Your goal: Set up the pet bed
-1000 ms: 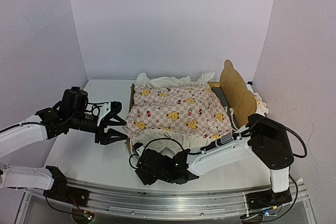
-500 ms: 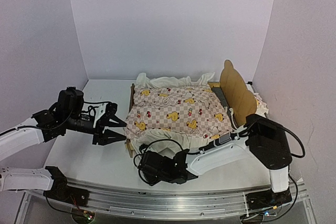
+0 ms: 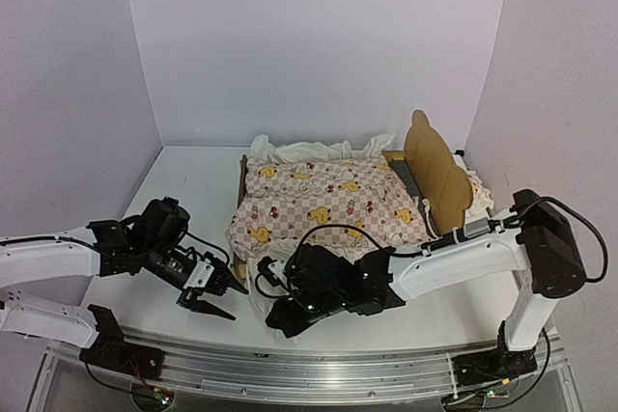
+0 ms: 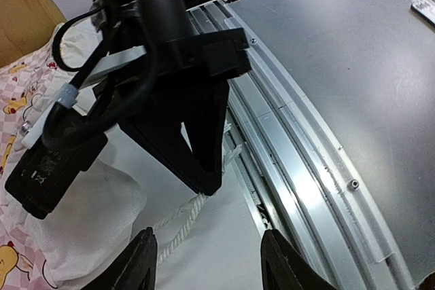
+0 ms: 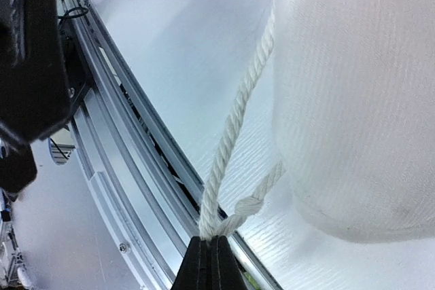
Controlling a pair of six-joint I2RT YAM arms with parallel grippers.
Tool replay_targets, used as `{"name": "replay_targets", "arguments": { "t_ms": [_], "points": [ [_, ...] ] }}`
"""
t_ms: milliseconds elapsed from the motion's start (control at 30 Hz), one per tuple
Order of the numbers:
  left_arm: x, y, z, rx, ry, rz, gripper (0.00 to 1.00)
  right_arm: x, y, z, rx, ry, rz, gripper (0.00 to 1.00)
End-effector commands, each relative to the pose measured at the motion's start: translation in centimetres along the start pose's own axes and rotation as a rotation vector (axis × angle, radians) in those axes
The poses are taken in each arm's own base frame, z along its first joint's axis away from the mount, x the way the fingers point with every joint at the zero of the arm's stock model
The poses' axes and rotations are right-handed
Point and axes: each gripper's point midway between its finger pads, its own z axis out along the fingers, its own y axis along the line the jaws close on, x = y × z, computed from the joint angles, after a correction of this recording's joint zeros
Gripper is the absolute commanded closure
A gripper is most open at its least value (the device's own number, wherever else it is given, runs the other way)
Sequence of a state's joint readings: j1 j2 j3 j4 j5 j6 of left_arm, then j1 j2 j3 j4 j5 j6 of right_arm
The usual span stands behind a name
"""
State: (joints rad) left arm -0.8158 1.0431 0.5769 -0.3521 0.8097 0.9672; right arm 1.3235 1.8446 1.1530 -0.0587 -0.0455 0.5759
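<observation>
The pet bed stands at mid table with its light-wood headboard (image 3: 431, 167) on the right. A pink checked duck quilt (image 3: 328, 202) covers it, and cream ruffle (image 3: 309, 151) spills over the far side. A white twisted cord (image 5: 236, 130) hangs from the cream fabric (image 5: 353, 93) at the bed's near left corner. My right gripper (image 5: 212, 248) is shut on that cord, low by the front rail (image 3: 285, 320). My left gripper (image 3: 235, 302) is open just to its left, facing it. The cord (image 4: 182, 219) lies near its left finger (image 4: 141, 257), with nothing held between its fingers.
The aluminium rail (image 3: 319, 366) runs along the table's near edge, right below both grippers. The rail (image 5: 129, 168) shows again in the right wrist view. White walls close in the table on three sides. Bare white tabletop (image 3: 183, 190) lies left of the bed.
My right gripper has shut on the white cord and risen a little. My left arm has swung down from the bed's left side to the near edge.
</observation>
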Motion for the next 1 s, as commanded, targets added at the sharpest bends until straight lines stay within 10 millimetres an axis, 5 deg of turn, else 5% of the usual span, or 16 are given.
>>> {"name": "replay_targets", "arguments": {
  "t_ms": [0,233,400,500,700,967],
  "points": [
    [-0.4,0.7,0.9,-0.046,-0.052,0.202,0.44,-0.7,1.9,-0.8,-0.165,-0.019,0.063,1.00],
    [2.7,0.8,4.1,-0.049,0.009,0.210,0.41,-0.3,0.2,0.0,-0.167,-0.034,0.167,0.98],
    [3.3,1.0,4.8,-0.044,0.006,0.222,0.42,2.1,-6.1,0.6,0.106,-0.034,0.282,0.77],
    [3.6,0.3,5.1,-0.005,0.000,0.219,0.44,2.4,-7.4,0.0,0.197,-0.027,0.254,0.66],
    [4.3,-1.0,6.1,0.072,0.025,0.227,0.50,2.6,-6.9,-1.0,0.255,-0.029,0.075,0.59],
    [4.9,-2.6,7.8,0.154,0.032,0.276,0.57,3.8,-6.1,1.9,0.267,-0.030,-0.096,0.55]
  ]
}}
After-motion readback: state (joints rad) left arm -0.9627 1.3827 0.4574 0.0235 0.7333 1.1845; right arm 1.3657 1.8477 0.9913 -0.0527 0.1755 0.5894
